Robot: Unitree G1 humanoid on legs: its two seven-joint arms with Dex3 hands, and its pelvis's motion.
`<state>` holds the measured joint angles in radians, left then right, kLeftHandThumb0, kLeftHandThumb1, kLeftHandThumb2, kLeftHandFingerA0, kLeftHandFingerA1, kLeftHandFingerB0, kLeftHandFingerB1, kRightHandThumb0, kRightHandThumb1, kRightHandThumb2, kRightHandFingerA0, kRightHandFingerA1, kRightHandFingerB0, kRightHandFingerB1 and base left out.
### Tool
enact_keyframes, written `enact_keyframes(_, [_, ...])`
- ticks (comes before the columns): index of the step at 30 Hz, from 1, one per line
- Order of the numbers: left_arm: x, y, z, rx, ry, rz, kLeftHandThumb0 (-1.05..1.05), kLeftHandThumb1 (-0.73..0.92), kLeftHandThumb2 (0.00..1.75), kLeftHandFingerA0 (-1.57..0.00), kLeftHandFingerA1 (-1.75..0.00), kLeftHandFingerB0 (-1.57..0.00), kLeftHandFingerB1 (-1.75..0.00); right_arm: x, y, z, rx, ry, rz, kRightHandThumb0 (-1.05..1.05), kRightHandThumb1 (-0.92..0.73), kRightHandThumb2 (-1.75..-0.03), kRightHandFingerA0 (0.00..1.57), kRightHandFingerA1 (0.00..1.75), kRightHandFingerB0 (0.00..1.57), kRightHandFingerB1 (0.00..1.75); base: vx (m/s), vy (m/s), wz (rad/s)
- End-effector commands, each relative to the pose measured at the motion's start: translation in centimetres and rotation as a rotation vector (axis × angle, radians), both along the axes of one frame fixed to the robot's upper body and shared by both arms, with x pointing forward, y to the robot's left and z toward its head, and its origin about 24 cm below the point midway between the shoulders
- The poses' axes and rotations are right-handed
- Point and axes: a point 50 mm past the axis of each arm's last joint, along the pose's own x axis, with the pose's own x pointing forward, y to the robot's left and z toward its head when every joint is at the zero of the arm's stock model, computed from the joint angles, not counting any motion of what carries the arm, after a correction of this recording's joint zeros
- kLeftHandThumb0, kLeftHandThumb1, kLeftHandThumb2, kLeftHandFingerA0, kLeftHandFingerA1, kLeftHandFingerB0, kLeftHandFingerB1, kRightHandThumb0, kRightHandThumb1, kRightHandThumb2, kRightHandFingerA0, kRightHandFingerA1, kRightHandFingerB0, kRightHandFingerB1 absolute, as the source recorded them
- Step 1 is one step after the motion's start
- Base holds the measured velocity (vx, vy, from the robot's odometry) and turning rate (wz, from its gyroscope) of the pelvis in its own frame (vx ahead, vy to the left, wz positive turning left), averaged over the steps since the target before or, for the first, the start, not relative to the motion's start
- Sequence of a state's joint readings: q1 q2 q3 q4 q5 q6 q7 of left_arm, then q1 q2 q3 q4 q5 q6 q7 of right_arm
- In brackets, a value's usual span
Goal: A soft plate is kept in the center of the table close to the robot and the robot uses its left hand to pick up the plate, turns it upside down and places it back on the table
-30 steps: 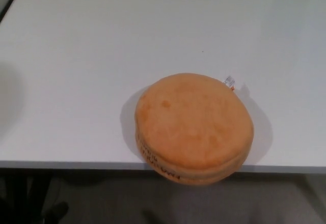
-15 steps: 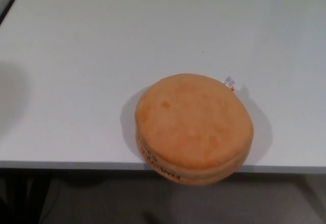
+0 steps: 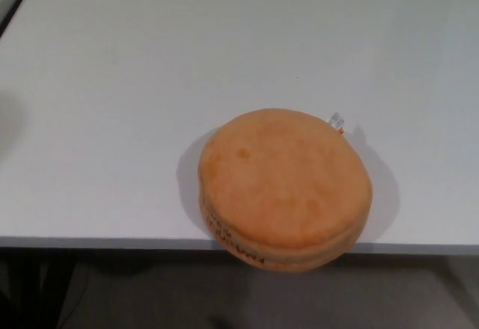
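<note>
The soft orange plate [image 3: 285,187] lies flat at the near edge of the white table [image 3: 135,82], slightly overhanging it, with wide bare surface around; no hand or fingers are visible.

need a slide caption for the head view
Orange soft plate lying flat on the white table, overhanging its near edge; neither robot hand in view.

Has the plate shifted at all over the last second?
No. The soft plate sits where it was, its near rim overhanging the table edge by the same amount, its tag pointing the same way.
</note>
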<state>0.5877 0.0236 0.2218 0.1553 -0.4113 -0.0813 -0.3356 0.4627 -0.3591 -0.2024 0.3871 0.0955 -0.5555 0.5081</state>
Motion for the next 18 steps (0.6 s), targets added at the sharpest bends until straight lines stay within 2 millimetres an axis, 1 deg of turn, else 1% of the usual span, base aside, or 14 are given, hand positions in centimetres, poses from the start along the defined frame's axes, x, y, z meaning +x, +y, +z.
enact_keyframes(1, [-0.97,0.2,2.22,0.304,-0.297,-0.168,-0.93,0.85,0.67,-0.22,-0.36,-0.16,-0.26,-0.92,-0.55,0.05,0.019,-0.017,-0.052,-0.64,-0.86,-0.67,0.61,0.52,0.34,0.32,0.0,0.0,0.0])
enact_keyframes(2, [-1.0,0.22,2.2,0.306,-0.294,-0.172,-0.93,0.85,0.67,-0.22,-0.36,-0.16,-0.26,-0.91,-0.56,0.07,0.013,-0.021,-0.046,-0.64,-0.86,-0.67,0.61,0.52,0.34,0.32,0.0,0.0,0.0])
enact_keyframes(3, [-0.98,0.24,2.18,0.31,-0.297,-0.173,-0.91,0.66,1.06,-0.15,-0.47,-0.07,-0.39,-0.92,-0.56,0.08,0.018,-0.019,-0.045,-0.63,-0.86,-0.66,0.6,0.52,0.34,0.32,0.0,0.0,0.0])
enact_keyframes(6, [-0.97,0.28,2.07,0.317,-0.3,-0.171,-0.91,0.66,1.06,-0.16,-0.48,-0.08,-0.39,-0.95,-0.55,0.08,0.021,-0.019,-0.046,-0.63,-0.86,-0.67,0.6,0.51,0.33,0.31,0.0,0.0,0.0])
enact_keyframes(7, [-0.97,0.29,2.04,0.323,-0.301,-0.173,-0.93,0.85,0.67,-0.23,-0.37,-0.17,-0.27,-0.96,-0.51,0.1,0.027,-0.018,-0.049,-0.63,-0.86,-0.67,0.61,0.51,0.33,0.32,0.0,0.0,0.0])
enact_keyframes(8, [-0.98,0.29,2.03,0.324,-0.302,-0.173,-0.93,0.85,0.67,-0.23,-0.37,-0.17,-0.27,-0.96,-0.51,0.1,0.027,-0.018,-0.049,-0.63,-0.86,-0.67,0.61,0.51,0.33,0.32,0.0,0.0,0.0])
enact_keyframes(9, [-0.98,0.32,1.98,0.327,-0.302,-0.176,-0.91,0.66,1.06,-0.16,-0.48,-0.08,-0.39,-0.95,-0.51,0.1,0.024,-0.019,-0.05,-0.67,-0.72,-1.04,0.57,0.64,0.27,0.48,0.0,0.0,0.0])
enact_keyframes(10, [-0.98,0.33,1.96,0.329,-0.303,-0.176,-0.91,0.66,1.06,-0.16,-0.48,-0.08,-0.39,-0.94,-0.51,0.1,0.023,-0.019,-0.051,-0.67,-0.72,-1.04,0.57,0.64,0.27,0.48,0.0,0.0,0.0])
enact_keyframes(11, [-0.9,0.35,2.0,0.334,-0.306,-0.178,-0.93,0.85,0.67,-0.22,-0.37,-0.16,-0.26,-0.84,-0.55,0.08,0.017,-0.022,-0.046,-0.64,-0.86,-0.66,0.61,0.52,0.34,0.32,0.0,0.0,0.0])
enact_keyframes(12, [-0.87,0.36,2.02,0.342,-0.308,-0.178,-0.91,0.67,1.06,-0.17,-0.48,-0.08,-0.4,-0.82,-0.55,0.09,0.015,-0.024,-0.043,-0.64,-0.86,-0.66,0.6,0.52,0.34,0.32,0.0,0.0,0.0])
enact_keyframes(14, [-0.92,0.34,2.02,0.348,-0.313,-0.175,-0.9,0.67,1.06,-0.17,-0.49,-0.08,-0.39,-0.86,-0.53,0.09,0.021,-0.026,-0.044,-0.64,-0.85,-0.66,0.61,0.53,0.34,0.32,0.0,0.0,0.0])
enact_keyframes(15, [-0.96,0.34,1.98,0.348,-0.31,-0.176,-0.92,0.85,0.68,-0.23,-0.37,-0.16,-0.26,-0.87,-0.53,0.1,0.024,-0.029,-0.045,-0.62,-0.86,-0.66,0.61,0.52,0.34,0.31,0.0,0.0,0.0])
enact_keyframes(17, [-1.0,0.32,1.95,0.35,-0.313,-0.175,-0.9,0.67,1.06,-0.17,-0.48,-0.08,-0.39,-0.87,-0.54,0.11,0.02,-0.029,-0.045,-0.62,-0.86,-0.66,0.62,0.52,0.34,0.31,0.0,0.0,0.0])
enact_keyframes(18, [-1.02,0.32,1.94,0.352,-0.313,-0.177,-0.91,0.86,0.67,-0.24,-0.37,-0.16,-0.26,-0.87,-0.54,0.12,0.017,-0.03,-0.044,-0.62,-0.86,-0.66,0.62,0.52,0.34,0.31,0.0,0.0,0.0])
